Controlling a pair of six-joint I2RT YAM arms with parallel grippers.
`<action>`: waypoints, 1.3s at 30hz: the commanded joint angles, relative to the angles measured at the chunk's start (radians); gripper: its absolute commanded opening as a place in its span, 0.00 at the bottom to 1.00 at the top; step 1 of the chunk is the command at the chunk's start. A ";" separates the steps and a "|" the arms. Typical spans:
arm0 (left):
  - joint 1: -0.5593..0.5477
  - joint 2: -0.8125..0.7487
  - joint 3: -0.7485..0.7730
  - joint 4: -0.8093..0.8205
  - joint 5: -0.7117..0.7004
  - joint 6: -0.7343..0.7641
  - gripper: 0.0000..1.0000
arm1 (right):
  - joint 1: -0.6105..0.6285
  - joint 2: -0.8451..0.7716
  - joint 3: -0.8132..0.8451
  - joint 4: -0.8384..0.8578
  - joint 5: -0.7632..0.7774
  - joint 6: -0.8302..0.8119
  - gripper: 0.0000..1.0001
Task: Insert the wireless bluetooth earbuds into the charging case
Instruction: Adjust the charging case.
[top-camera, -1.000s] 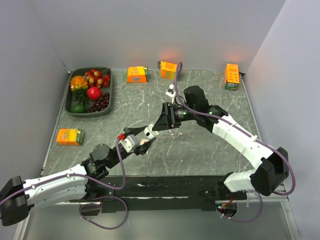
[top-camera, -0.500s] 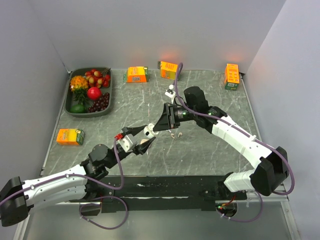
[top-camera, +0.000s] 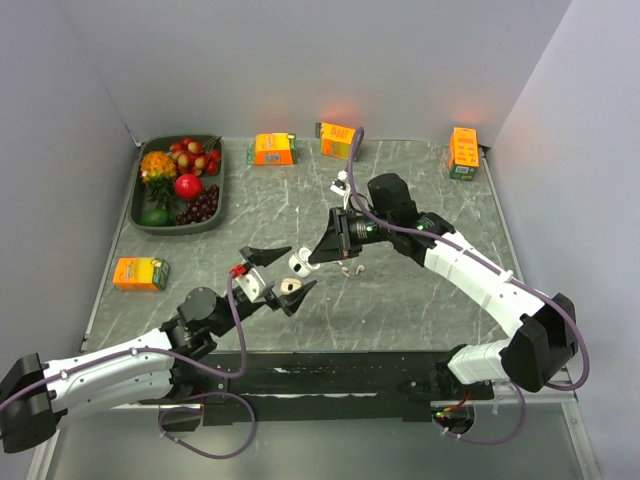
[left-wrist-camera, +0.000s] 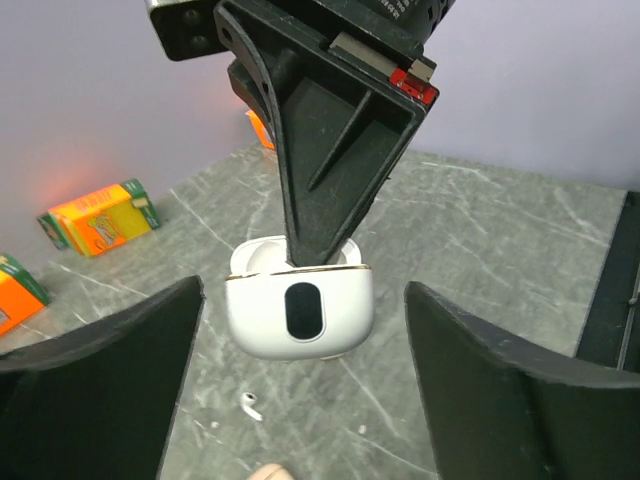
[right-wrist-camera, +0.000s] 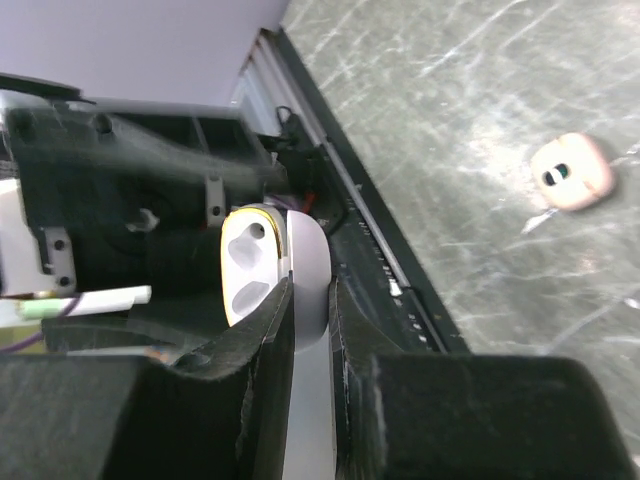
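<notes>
One charging case (left-wrist-camera: 300, 315) hangs in right jaws, far from table (top-camera: 400, 300) edges; left jaws wide.

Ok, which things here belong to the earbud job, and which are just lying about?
Job: white plastic charging case, lid open, clamped in the right gripper; tiny white stemmed earbud on the table; open left gripper.
Lying about: four orange cartons; dark tray of fruit; beige rounded-square piece with a hole.

Glossy plastic charging case (left-wrist-camera: 300, 318); marbled table (left-wrist-camera: 500, 230)
</notes>
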 joint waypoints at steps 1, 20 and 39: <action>-0.004 -0.020 0.060 -0.028 0.007 -0.029 0.96 | -0.004 -0.067 0.080 -0.070 0.064 -0.126 0.00; 0.057 -0.060 0.356 -0.517 0.180 -0.406 0.96 | 0.102 -0.280 0.097 -0.237 0.388 -0.638 0.00; 0.094 0.007 0.189 -0.281 0.401 -0.187 0.95 | 0.213 -0.262 0.105 -0.323 0.282 -0.780 0.00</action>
